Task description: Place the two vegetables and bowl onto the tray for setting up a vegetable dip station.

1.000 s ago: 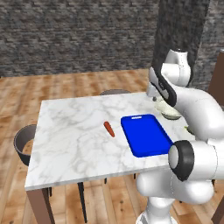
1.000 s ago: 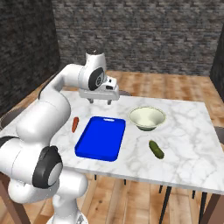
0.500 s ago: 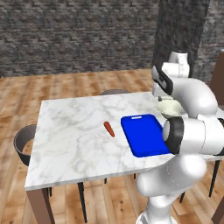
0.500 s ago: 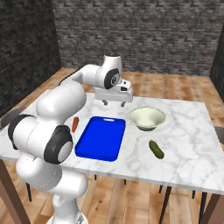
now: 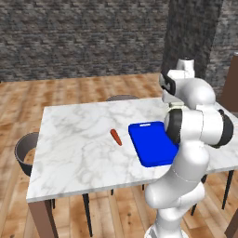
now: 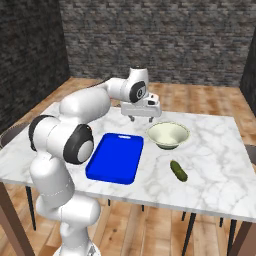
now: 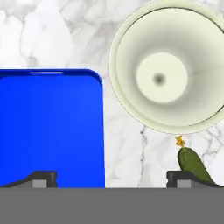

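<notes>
Looking down through the hand camera, I see my gripper (image 7: 111,178) with its fingertips spread wide and nothing between them, hanging above the marble table (image 6: 210,150) between the tray (image 6: 116,157) and the bowl (image 6: 168,135). The blue tray lies bare. The bowl sits just beside it, apart from its rim. The cucumber (image 6: 178,170) lies on the marble near the bowl, not touching it. The carrot (image 5: 115,137) rests on the tray's other side.
</notes>
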Robot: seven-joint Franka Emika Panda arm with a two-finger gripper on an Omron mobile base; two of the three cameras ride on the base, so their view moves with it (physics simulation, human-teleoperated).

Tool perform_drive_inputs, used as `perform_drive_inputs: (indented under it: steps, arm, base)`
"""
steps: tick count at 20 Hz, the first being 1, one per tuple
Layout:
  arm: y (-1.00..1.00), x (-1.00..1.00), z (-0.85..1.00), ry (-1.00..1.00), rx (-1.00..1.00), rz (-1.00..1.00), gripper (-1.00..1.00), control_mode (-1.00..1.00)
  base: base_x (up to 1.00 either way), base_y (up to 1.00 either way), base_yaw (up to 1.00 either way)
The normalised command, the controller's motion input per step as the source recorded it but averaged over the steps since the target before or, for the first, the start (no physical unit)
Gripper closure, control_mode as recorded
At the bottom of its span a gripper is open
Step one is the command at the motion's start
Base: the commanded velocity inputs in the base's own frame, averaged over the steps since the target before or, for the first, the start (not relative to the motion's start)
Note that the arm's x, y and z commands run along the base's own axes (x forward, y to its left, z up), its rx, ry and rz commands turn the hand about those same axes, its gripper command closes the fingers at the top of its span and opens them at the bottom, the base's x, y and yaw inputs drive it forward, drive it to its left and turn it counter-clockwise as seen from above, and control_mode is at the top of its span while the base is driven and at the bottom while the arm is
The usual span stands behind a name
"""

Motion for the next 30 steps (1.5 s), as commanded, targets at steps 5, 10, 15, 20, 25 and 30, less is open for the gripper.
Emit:
perform_drive_inputs:
  steps: [5,10,15,20,25,30]
  arm:
    - [-0.21,0.57,-0.25,0.0,-0.03,-0.01,-1.0,-1.0]
    - [-0.03,0.52,-0.21,0.0,0.0,-0.02,-1.0,-1.0]
    - [0.0,0.46,-0.22,0.0,-0.01,-0.05,-1.0,-1.0]
    - [0.0,0.42,-0.28,0.0,-0.02,-0.03,-1.0,-1.0]
    - [0.0,0.29,-0.31,0.04,-0.02,-0.03,-1.0,-1.0]
    - [-0.03,0.15,-0.35,0.05,-0.02,-0.05,-1.0,-1.0]
  base:
    - [0.0,0.0,0.0]
    - [0.0,0.0,0.0]
    - [0.0,0.0,0.0]
    - [0.0,0.0,0.0]
    - [0.0,0.0,0.0]
    - [0.0,0.0,0.0]
